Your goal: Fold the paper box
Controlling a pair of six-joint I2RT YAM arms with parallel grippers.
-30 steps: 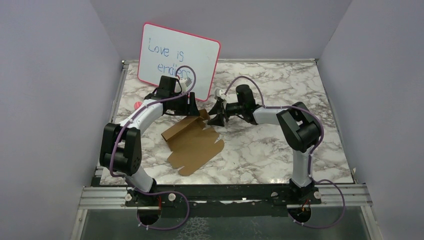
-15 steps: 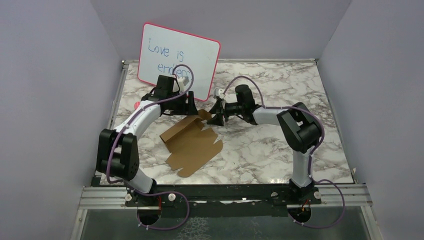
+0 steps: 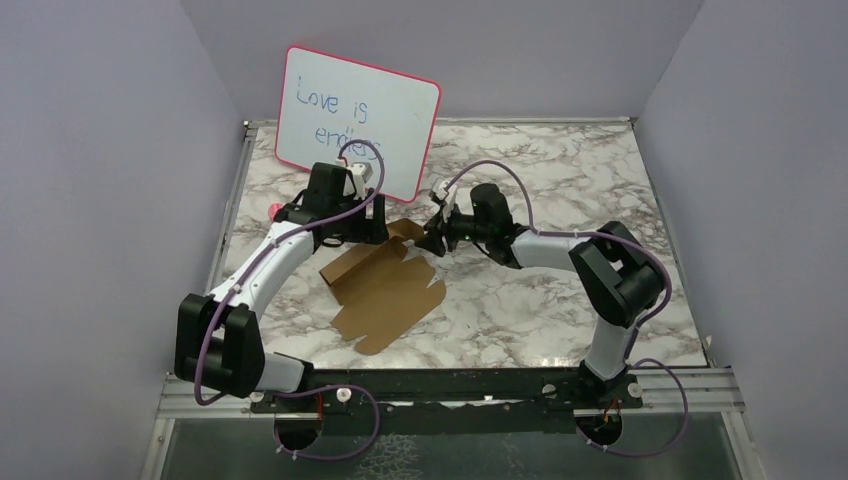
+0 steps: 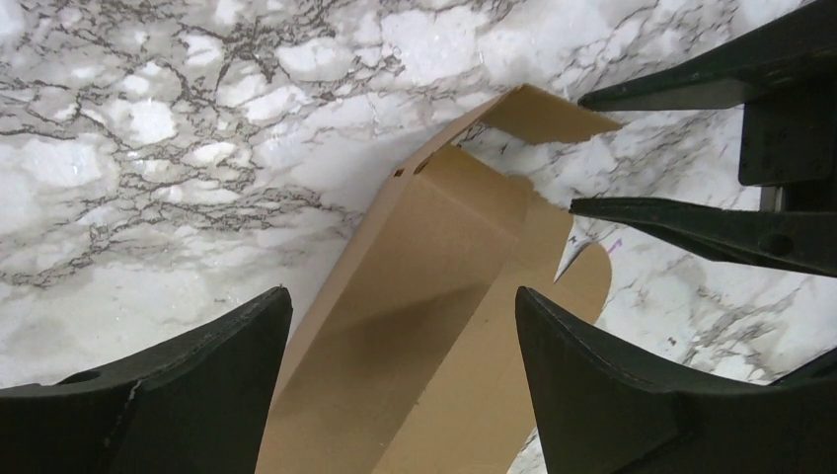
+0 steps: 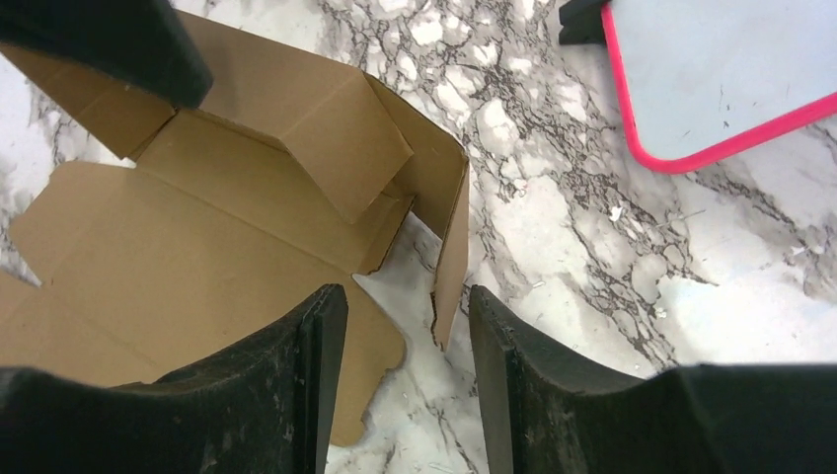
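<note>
The marble table [image 3: 540,300] has open room right of the whiteboard [image 3: 355,105] and in front of it, out to the table's edges. Since a second ago the left arm [image 3: 262,268] has dropped its elbow away from the whiteboard, and the right arm [image 3: 612,272] has swung its elbow outward. The paper box [image 3: 392,292], a half-raised brown sheet, lies unmoved just in front of the whiteboard's lower right corner. The left gripper [image 4: 400,306] has spread wider and stands open astride the raised panel. The right gripper [image 5: 407,296] is open, straddling the upright end flap's edge.
</note>
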